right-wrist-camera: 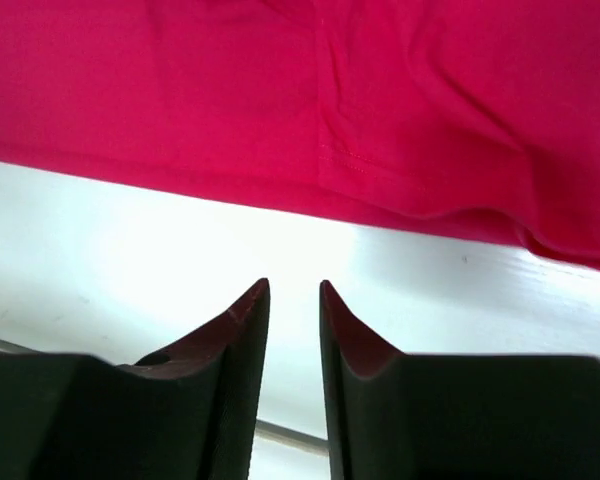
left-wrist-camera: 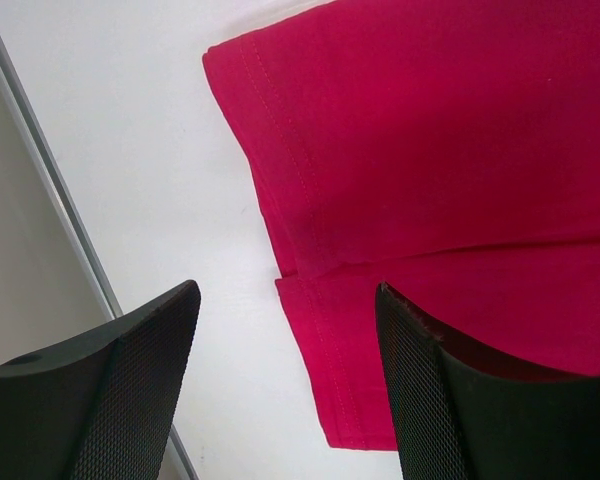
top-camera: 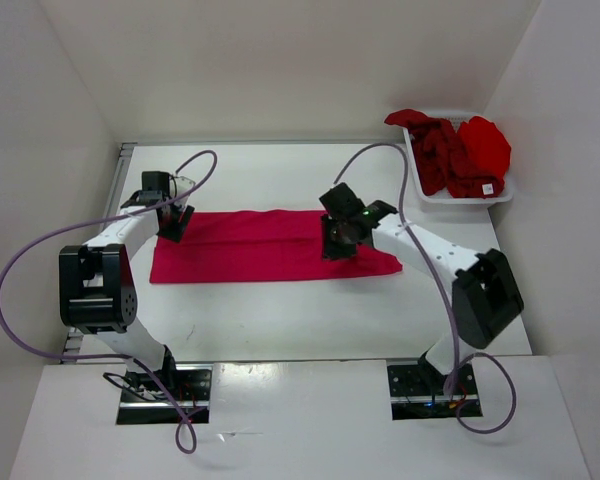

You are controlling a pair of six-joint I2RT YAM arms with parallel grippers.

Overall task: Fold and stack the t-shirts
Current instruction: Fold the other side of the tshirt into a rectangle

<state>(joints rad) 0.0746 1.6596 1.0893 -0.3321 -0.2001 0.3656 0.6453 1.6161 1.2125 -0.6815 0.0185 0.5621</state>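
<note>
Left claw (left-wrist-camera: 287, 300): released, jaws spread wide, nothing between them.
Left arm pose: elbow folded back, wrist pitched down, with the claw low over the left end of the crimson t-shirt (top-camera: 260, 250).
Cloth at left claw: a stitched hem of two stacked layers runs between the fingers. One finger (left-wrist-camera: 150, 380) is over bare tabletop (top-camera: 280, 320), the other over cloth.
Crimson t-shirt position: flat on the tabletop as a long folded band, running from under the left claw to under the right claw (right-wrist-camera: 294, 285).
Handling, judged: light, soft and limp. It has no stiffness, so any unsupported span will sag and drag. It is not fragile.
Grasp point, judged: pinch both layers together at the hemmed corner just ahead of each claw. A one-layer pinch would open the fold.
Right claw: jaws parted by a narrow slit, grasping nothing. Bare tabletop is below the tips and the cloth edge just ahead of them.
Right arm pose: forearm reaching inward, wrist tipped down.
Other t-shirts: maroon t-shirt (top-camera: 440, 150) and bright red t-shirt (top-camera: 485, 145), heaped in the white basket (top-camera: 458, 200), well apart beyond the right claw.
</note>
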